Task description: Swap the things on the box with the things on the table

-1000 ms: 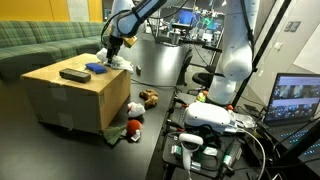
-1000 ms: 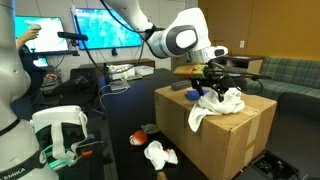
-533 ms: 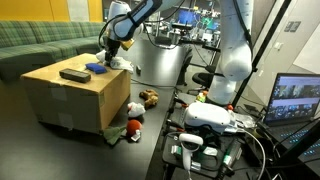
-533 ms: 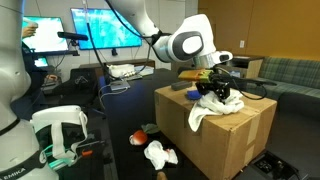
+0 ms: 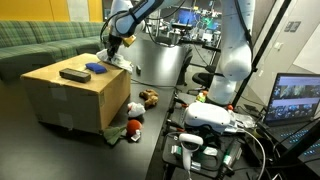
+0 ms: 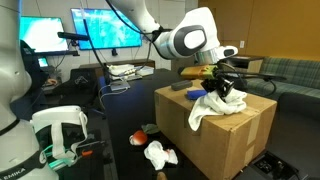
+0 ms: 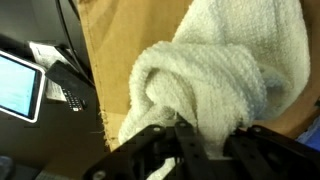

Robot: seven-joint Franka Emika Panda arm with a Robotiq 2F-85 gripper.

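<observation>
A white towel [image 7: 222,66] lies bunched on the near corner of the tan box [image 5: 68,98], hanging over its edge [image 6: 205,110]. My gripper [image 7: 205,142] is right on the towel, and a fold of it is pinched between the fingers. In both exterior views the gripper [image 5: 112,50] [image 6: 222,84] stands over that corner of the box [image 6: 228,140]. A black remote [image 5: 73,74] and a blue object [image 5: 96,68] also lie on the box top. On the dark table [image 5: 148,150] beside the box lie a brown toy [image 5: 149,98], a white plush [image 5: 134,108] and a red-green toy [image 5: 132,127].
A white plush [image 6: 160,154] and a reddish toy [image 6: 147,130] lie on the table at the box's foot. A desk with a laptop [image 5: 297,100] and white devices [image 5: 215,117] stands to one side. A green sofa [image 5: 40,45] sits behind the box.
The jaws stood wide over the towel a second ago and have closed onto a fold of it. The arm has barely shifted.
</observation>
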